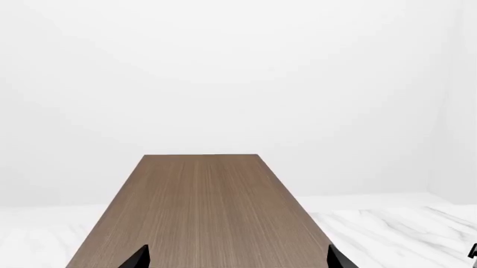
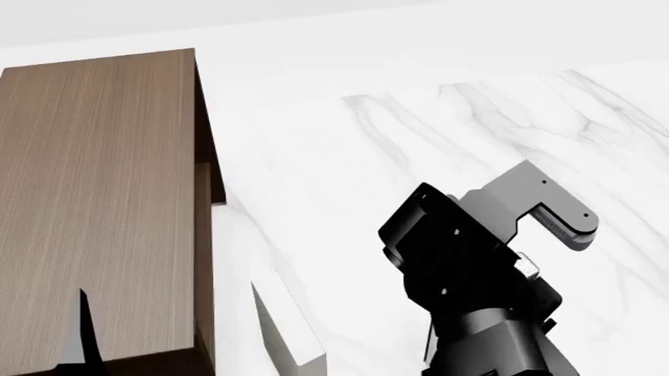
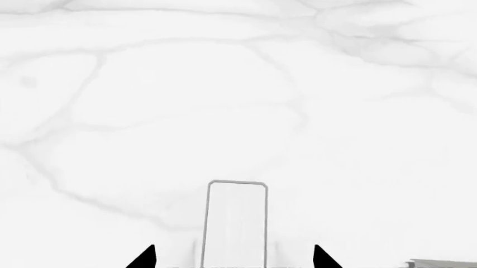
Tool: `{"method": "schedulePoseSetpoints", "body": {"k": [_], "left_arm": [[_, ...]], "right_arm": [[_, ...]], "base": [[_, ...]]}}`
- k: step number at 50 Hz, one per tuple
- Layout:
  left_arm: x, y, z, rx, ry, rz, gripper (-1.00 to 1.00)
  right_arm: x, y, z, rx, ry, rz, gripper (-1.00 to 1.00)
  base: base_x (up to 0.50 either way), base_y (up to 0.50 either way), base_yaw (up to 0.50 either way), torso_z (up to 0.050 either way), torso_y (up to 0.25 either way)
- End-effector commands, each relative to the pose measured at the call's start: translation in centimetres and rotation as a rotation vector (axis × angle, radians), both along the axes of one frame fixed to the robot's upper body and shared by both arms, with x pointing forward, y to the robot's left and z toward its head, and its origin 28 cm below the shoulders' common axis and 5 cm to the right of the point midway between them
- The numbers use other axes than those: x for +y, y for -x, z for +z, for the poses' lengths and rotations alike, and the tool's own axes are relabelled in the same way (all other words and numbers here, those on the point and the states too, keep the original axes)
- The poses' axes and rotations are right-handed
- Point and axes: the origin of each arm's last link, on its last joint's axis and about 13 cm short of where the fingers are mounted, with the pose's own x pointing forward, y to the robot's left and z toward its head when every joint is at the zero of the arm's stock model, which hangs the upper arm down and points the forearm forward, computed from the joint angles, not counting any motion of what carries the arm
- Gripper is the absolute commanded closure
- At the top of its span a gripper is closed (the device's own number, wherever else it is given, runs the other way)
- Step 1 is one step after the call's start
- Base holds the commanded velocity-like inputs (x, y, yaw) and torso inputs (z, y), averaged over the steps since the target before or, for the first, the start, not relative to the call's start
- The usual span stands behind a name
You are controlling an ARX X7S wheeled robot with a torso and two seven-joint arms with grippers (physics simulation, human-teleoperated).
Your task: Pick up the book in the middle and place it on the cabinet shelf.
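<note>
The cabinet shelf [image 1: 201, 212] is a flat wood-grain top, also at the left of the head view [image 2: 99, 204]. My left gripper [image 1: 238, 259] hovers over it, open and empty; one dark fingertip [image 2: 81, 329] shows in the head view. The book [image 3: 236, 223] stands on the marble, white page edges framed by thin grey covers. My right gripper [image 3: 234, 259] is open, its tips either side of the book's line but short of it, not touching. In the head view the book [image 2: 287, 333] stands just right of the cabinet, with the right arm [image 2: 460, 258] beside it.
White marble floor [image 2: 439, 133] spreads right of the cabinet, with a plain white wall behind it [image 1: 238, 84]. A grey-edged flat thing [image 3: 443, 262] peeks in at the right wrist view's corner. The cabinet's dark side wall [image 2: 206, 235] drops close to the book.
</note>
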Motion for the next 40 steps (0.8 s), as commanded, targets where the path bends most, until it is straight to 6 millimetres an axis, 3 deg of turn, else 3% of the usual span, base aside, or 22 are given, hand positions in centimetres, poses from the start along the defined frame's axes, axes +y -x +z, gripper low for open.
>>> {"method": "schedulePoseSetpoints", "body": {"k": [1,12,13,34,40], "left_arm": [[0.19,-0.18,0.22,-0.026,0.019,-0.012,-1.00],[0.12,-0.11,0.26,-0.025,0.018,-0.012,-1.00],[0.12,-0.09,0.26,-0.025,0.019,-0.013,-1.00],[0.13,-0.07,0.30,-0.028,0.021,-0.010,-1.00],[0.11,-0.20,0.18,-0.025,0.020,-0.012,-1.00]], "right_arm": [[0.71,0.20,-0.62,-0.011,-0.032,0.028,-1.00],[0.42,0.29,-1.12,0.002,-0.049,0.009,-1.00],[0.42,0.27,-1.10,0.000,-0.046,0.007,1.00],[0.27,0.27,-1.35,-0.017,-0.039,0.007,1.00],[-0.17,-0.38,-0.50,-0.151,-0.018,-0.062,1.00]], "base": [[0.00,0.00,0.00,0.000,0.000],[0.00,0.00,0.00,0.000,0.000],[0.00,0.00,0.00,0.000,0.000],[0.00,0.00,0.00,0.000,0.000],[0.00,0.00,0.00,0.000,0.000]]}}
